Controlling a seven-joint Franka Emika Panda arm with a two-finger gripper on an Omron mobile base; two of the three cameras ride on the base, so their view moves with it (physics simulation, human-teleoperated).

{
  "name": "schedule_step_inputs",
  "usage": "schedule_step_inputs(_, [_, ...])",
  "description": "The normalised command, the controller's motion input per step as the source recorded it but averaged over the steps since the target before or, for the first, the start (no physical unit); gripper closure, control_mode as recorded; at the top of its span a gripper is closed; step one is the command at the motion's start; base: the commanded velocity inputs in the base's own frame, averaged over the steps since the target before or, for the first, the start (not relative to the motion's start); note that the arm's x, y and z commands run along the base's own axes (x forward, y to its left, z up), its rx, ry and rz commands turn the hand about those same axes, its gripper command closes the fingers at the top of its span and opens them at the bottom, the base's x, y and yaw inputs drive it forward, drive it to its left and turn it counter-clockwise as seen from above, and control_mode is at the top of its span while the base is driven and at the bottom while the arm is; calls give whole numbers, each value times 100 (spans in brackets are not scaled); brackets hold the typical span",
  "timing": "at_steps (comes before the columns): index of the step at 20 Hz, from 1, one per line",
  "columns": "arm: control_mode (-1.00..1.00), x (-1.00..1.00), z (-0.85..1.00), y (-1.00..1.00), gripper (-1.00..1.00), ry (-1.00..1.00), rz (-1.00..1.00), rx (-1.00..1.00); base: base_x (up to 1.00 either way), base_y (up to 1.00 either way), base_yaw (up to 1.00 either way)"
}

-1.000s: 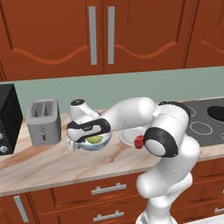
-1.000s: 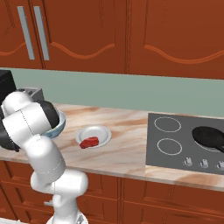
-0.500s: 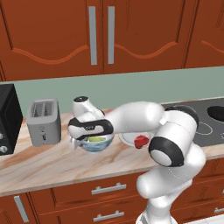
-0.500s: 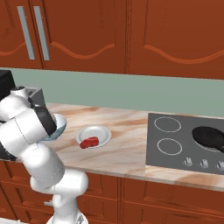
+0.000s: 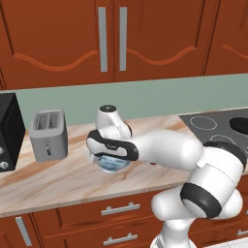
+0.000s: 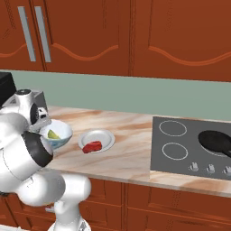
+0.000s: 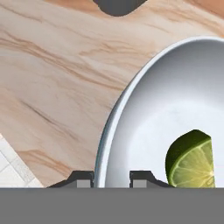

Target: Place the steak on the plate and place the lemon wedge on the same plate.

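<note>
Where it was farther left before, the claw (image 7: 112, 179) now straddles, open, the bowl (image 7: 175, 100) rim.

Reddish-brown wood cabinets (image 6: 135, 36) with long metal handles (image 5: 102, 38) hang above a pale green backsplash (image 6: 135, 94). Below runs a marbled beige counter (image 6: 131, 153) — drawers (image 5: 116, 210) beneath, a black stovetop (image 6: 189, 144) set in.
</note>
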Motion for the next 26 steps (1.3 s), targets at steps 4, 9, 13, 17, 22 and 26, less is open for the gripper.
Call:
schedule_step_inputs(4, [-100, -1, 20, -43, 100, -15, -1, 9, 0, 0, 0])
schedule_step_inputs(9, [-100, 1, 23, -27, 100, -17, 0, 6, 0, 0, 0])
schedule_step_inputs(13, [-100, 5, 25, -10, 100, -7, 0, 8, 0, 0, 0])
schedule_step_inputs(17, [-100, 6, 28, -16, 100, 0, 0, 14, 0, 0, 0])
schedule_step_inputs(22, [-100, 7, 32, -19, 100, 0, 0, 17, 0, 0, 0])
schedule_step_inputs(26, [-100, 3, 31, -16, 100, 0, 0, 13, 0, 0, 0])
